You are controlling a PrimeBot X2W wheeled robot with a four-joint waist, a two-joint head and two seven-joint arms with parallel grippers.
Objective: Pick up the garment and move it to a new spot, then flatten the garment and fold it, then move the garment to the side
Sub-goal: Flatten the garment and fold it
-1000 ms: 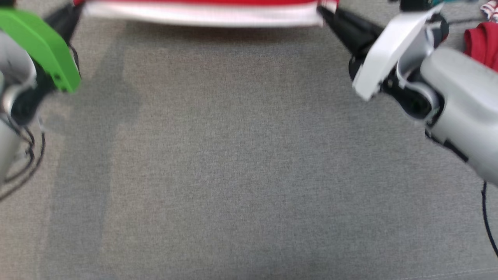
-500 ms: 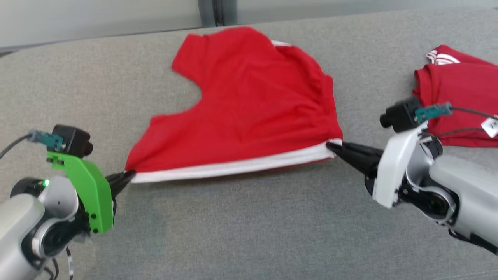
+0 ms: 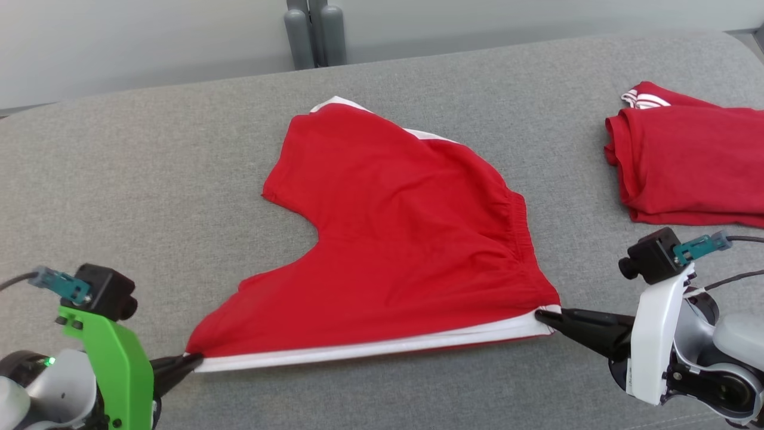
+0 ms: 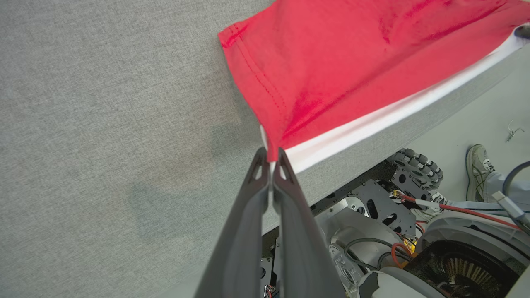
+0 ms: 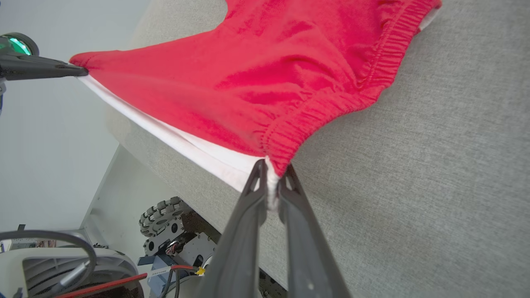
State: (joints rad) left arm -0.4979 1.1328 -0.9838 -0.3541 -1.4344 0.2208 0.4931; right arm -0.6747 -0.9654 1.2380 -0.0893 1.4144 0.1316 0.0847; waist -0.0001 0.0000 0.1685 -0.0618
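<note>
Red shorts [image 3: 406, 239] with a white side stripe [image 3: 370, 349] lie on the grey upholstered surface [image 3: 149, 179], in the middle of the head view. Their long axis runs left to right along the near edge: the elastic waistband [image 5: 331, 103] faces the robot's right, and the legs point left and away. The stripe edge is drawn taut between the two grippers. The left gripper [image 3: 190, 360] is clamped on the leg-hem corner, and the right gripper [image 3: 540, 315] is pinched on the waistband corner, with white cloth showing between its fingers.

A second ago the head view looked almost straight down on bare grey cloth, with the stripe at its top edge. Half a second ago the shorts sat higher in it. The whole picture has shifted, so the camera has moved; the same corners are gripped throughout.

The head view shows a second red garment [image 3: 686, 167] folded at the far right. The left wrist view shows the robot's wheel [image 4: 416, 163] and a person's shoe [image 4: 478, 169] on the floor below the surface's edge.
</note>
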